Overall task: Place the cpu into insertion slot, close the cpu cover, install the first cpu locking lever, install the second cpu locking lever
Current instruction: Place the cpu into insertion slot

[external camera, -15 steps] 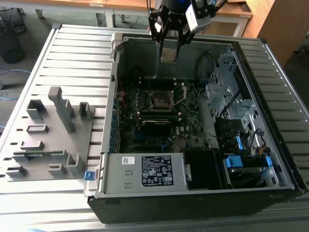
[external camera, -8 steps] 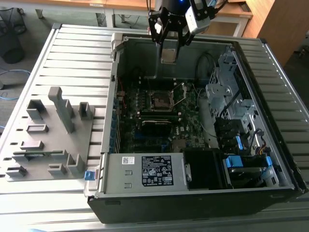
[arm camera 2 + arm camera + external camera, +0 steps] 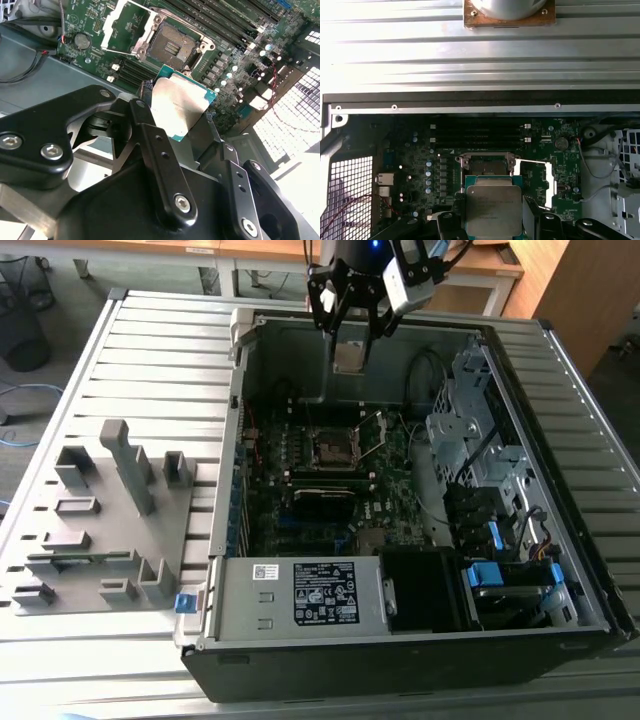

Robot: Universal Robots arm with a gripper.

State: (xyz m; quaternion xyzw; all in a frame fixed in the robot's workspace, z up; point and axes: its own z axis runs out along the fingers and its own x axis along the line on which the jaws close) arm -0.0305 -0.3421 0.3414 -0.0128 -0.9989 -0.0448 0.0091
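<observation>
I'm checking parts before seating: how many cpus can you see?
1. The cpu sits clamped in the gripper, in the air, not yet in the empty insertion slot. Others could be hidden from these views.

cpu [image 3: 179,107] above insertion slot [image 3: 172,48] w/ cpu cover [image 3: 112,29] beside.

Slatted metal table [image 3: 150,350] carries open computer case [image 3: 400,665] and grey fixture [image 3: 100,510].

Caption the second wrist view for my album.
Jaws hold the cpu aloft near the empty insertion slot, its cpu cover open.
</observation>
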